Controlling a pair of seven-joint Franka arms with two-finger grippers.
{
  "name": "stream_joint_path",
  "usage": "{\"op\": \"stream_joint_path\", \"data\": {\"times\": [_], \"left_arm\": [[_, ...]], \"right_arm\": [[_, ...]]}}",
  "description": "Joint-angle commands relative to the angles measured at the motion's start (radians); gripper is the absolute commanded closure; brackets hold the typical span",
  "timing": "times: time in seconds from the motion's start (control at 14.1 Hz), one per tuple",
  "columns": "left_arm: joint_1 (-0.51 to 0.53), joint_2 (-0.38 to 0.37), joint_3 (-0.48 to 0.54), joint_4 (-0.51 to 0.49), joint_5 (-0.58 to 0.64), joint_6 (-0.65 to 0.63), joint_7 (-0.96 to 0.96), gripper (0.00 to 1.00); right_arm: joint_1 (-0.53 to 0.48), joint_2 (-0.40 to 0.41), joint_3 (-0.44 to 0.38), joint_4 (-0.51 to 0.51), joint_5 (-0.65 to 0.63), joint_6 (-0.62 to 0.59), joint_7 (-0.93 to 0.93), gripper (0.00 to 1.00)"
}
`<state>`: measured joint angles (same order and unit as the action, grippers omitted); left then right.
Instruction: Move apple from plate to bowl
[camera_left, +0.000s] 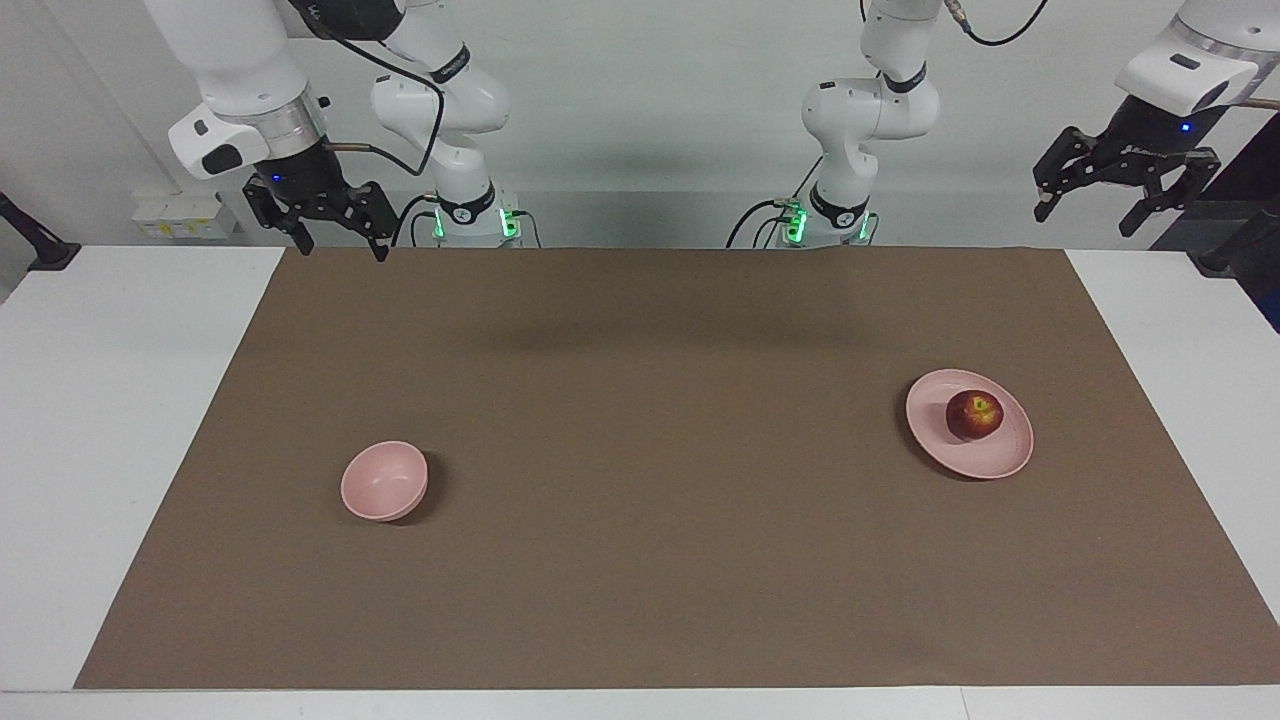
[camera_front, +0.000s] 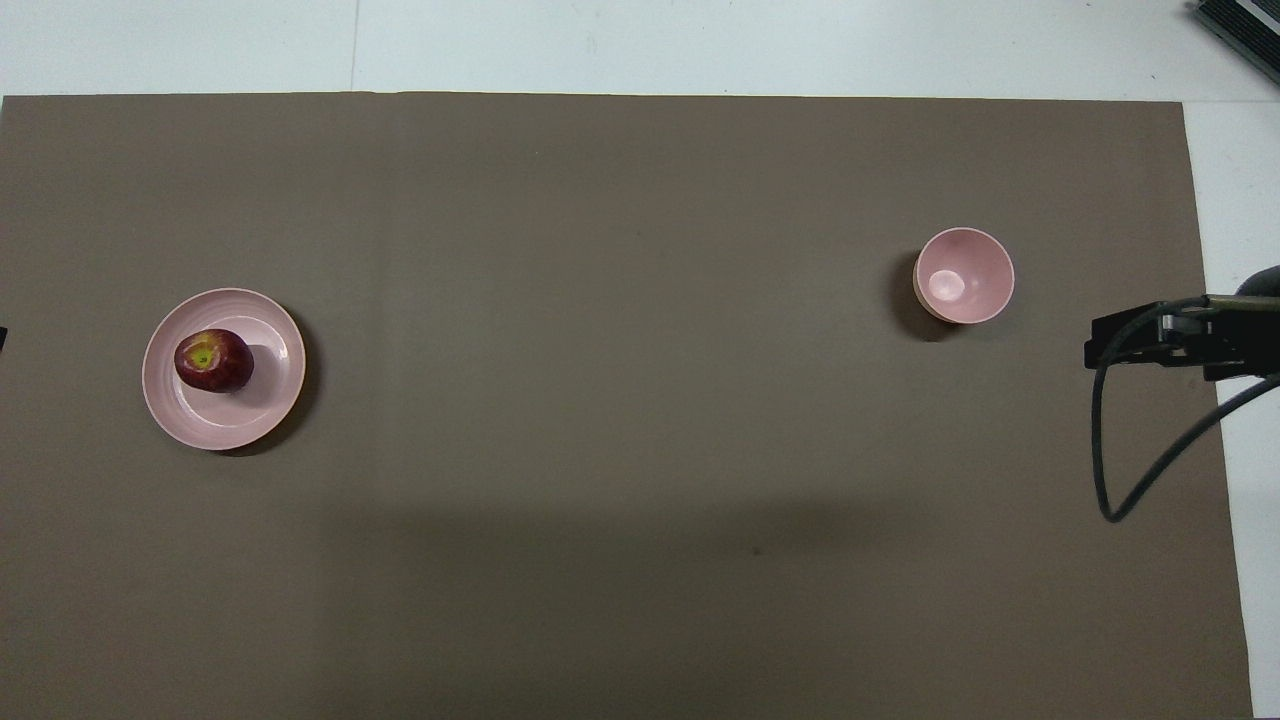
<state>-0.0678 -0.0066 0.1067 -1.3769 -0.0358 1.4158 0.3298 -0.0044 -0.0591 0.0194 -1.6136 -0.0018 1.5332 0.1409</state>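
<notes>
The dark red apple (camera_left: 974, 415) (camera_front: 213, 360) lies on the pale pink plate (camera_left: 985, 460) (camera_front: 265, 405) toward the left arm's end of the table. The small pink bowl (camera_left: 384, 482) (camera_front: 964, 275) stands with nothing in it toward the right arm's end. My left gripper (camera_left: 1085, 222) hangs open, high up beside the mat, past the plate. My right gripper (camera_left: 342, 250) hangs open and holds nothing, over the mat's edge past the bowl. Both arms wait, well apart from the apple, plate and bowl.
A brown mat (camera_left: 640, 450) covers most of the white table (camera_left: 120, 400). Part of the right arm's hand with a looped cable (camera_front: 1150, 340) shows at the overhead view's edge beside the bowl. A dark device (camera_front: 1240, 30) sits at the table's corner farthest from the robots.
</notes>
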Motion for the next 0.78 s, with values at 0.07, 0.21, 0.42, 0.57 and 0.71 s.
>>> {"op": "stream_joint_path", "data": {"times": [0.07, 0.21, 0.42, 0.57, 0.71], "left_arm": [[0.005, -0.016, -0.007, -0.01, -0.009, -0.011, -0.012, 0.0], [0.005, -0.016, -0.007, -0.01, -0.009, -0.011, -0.011, 0.0], [0.005, -0.016, -0.007, -0.01, -0.009, -0.011, -0.009, 0.0], [0.006, -0.016, -0.005, -0.01, -0.009, -0.015, -0.009, 0.0], [0.006, -0.016, -0.005, -0.01, -0.009, -0.017, -0.009, 0.0]], "right_arm": [[-0.006, -0.028, 0.001, -0.032, 0.022, 0.011, -0.032, 0.0], [-0.006, -0.028, 0.001, -0.032, 0.02, 0.011, -0.034, 0.0], [-0.006, -0.028, 0.002, -0.032, 0.02, 0.01, -0.034, 0.0], [-0.006, -0.028, 0.001, -0.031, 0.02, 0.012, -0.024, 0.0], [-0.006, -0.028, 0.001, -0.031, 0.02, 0.01, -0.023, 0.0]]}}
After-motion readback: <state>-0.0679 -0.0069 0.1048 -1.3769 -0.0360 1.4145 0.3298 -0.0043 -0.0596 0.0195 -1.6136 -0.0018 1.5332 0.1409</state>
